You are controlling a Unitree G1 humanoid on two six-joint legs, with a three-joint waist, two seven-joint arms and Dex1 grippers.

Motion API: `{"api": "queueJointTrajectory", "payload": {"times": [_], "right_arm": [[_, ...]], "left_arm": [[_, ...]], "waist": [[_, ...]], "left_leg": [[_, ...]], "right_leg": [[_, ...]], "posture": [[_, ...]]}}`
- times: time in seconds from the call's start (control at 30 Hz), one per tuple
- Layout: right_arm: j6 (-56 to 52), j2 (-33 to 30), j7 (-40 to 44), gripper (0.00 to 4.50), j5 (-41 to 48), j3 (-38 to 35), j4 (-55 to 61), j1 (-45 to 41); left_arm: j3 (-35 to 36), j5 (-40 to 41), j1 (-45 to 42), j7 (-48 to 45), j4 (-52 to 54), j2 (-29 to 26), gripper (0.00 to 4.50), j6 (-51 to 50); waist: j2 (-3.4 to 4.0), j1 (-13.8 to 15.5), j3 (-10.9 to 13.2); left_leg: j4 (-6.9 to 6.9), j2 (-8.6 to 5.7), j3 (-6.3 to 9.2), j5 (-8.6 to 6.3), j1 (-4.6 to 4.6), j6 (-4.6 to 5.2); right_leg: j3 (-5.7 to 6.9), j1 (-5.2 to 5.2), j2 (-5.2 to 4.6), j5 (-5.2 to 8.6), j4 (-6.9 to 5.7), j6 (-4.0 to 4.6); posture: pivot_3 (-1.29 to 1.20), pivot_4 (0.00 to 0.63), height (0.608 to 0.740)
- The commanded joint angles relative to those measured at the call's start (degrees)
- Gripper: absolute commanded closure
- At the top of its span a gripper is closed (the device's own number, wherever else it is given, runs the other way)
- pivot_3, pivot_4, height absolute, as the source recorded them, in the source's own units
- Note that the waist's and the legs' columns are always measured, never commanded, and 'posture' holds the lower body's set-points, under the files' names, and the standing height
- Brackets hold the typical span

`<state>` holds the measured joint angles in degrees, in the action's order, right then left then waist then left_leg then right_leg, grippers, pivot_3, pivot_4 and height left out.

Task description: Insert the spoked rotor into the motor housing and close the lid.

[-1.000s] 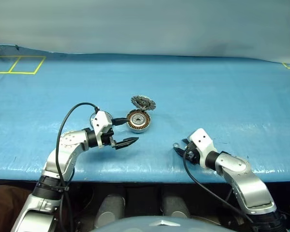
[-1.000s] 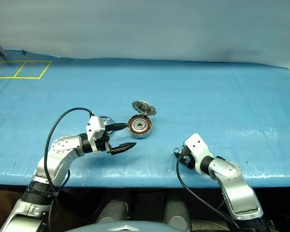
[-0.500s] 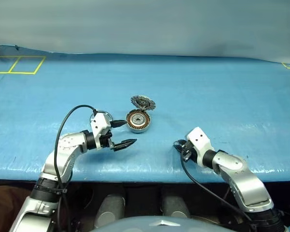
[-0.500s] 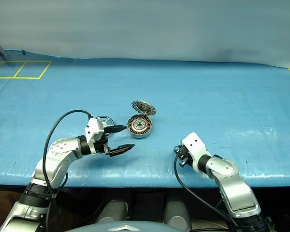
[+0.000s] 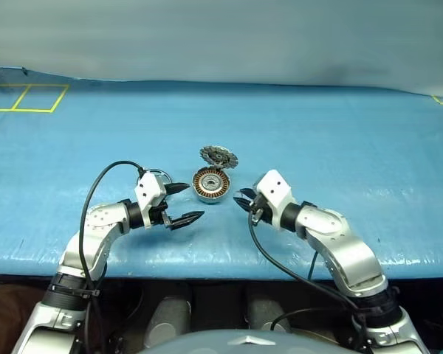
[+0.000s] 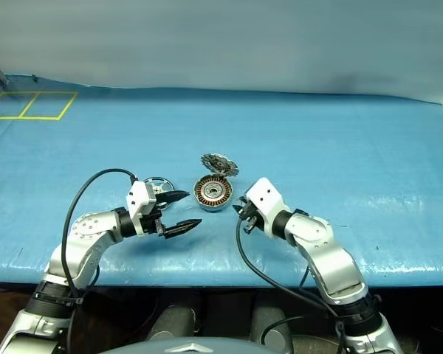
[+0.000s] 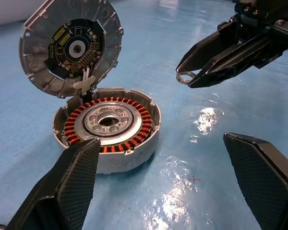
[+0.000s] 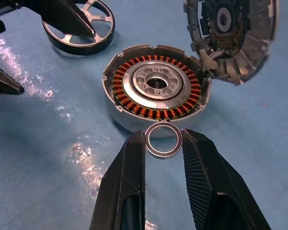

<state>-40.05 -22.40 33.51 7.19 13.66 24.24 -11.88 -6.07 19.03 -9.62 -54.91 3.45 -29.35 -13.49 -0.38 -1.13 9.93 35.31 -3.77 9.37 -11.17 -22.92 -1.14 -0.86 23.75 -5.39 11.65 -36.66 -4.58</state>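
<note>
Right end effector [image 8: 164, 143] pinching small metal ring [image 8: 163, 140] beside motor housing [image 8: 156, 86], left end effector [image 7: 182, 177] wide

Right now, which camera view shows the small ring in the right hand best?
The right wrist view: the small ring sits face-on, pinched between the right hand fingertips, just short of the motor housing. The left wrist view shows the ring edge-on at the fingertips. In the head views it is too small to make out.

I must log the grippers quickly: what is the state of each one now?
Left gripper: open, holding nothing.
Right gripper: shut on a small metal ring, near the motor housing.
</note>
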Motion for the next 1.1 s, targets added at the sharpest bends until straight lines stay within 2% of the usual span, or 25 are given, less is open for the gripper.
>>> {"api": "queueJointTrajectory", "payload": {"times": [0.03,0.5,0.73,1.1], "right_arm": [[2.46,1.13,-0.28,3.74,-0.52,1.21,-2.85,-3.97],[9.22,4.47,2.49,3.74,-3.56,7.28,-17.71,-14.66],[11.41,7.72,2.59,3.74,-3.64,6.54,-24.17,-17.59],[13.73,8.77,2.71,3.74,-4.63,6.11,-30.08,-19.23]], "left_arm": [[0.39,-1.11,-0.06,0.75,1.76,-0.41,0.0,1.49],[1.87,-1.59,1.27,2.88,2.61,-0.61,0.0,0.75],[2.23,-1.87,1.61,3.4,2.9,-0.67,0.0,0.73],[2.23,-2.04,2.38,3.91,3.65,-0.89,0.0,0.88]], "waist": [[0.0,-0.07,0.0],[0.0,-0.53,0.0],[0.0,-0.73,0.0],[0.01,-0.98,0.0]], "left_leg": [[0.0,0.0,0.0,0.0,0.01,0.0],[-0.07,-0.29,0.05,0.0,0.02,0.0],[-0.06,-0.3,0.07,0.01,0.04,-0.01],[-0.09,-0.31,0.09,0.01,0.06,-0.01]], "right_leg": [[0.0,0.0,0.0,0.0,0.0,0.0],[0.01,0.04,0.01,-0.04,-0.04,-0.04],[0.01,0.05,0.03,-0.07,-0.07,-0.08],[0.01,0.05,0.03,-0.08,-0.1,-0.09]], "posture": [[0.0,0.15,0.74],[0.0,0.15,0.74],[0.0,0.15,0.74],[0.0,0.15,0.74]]}}
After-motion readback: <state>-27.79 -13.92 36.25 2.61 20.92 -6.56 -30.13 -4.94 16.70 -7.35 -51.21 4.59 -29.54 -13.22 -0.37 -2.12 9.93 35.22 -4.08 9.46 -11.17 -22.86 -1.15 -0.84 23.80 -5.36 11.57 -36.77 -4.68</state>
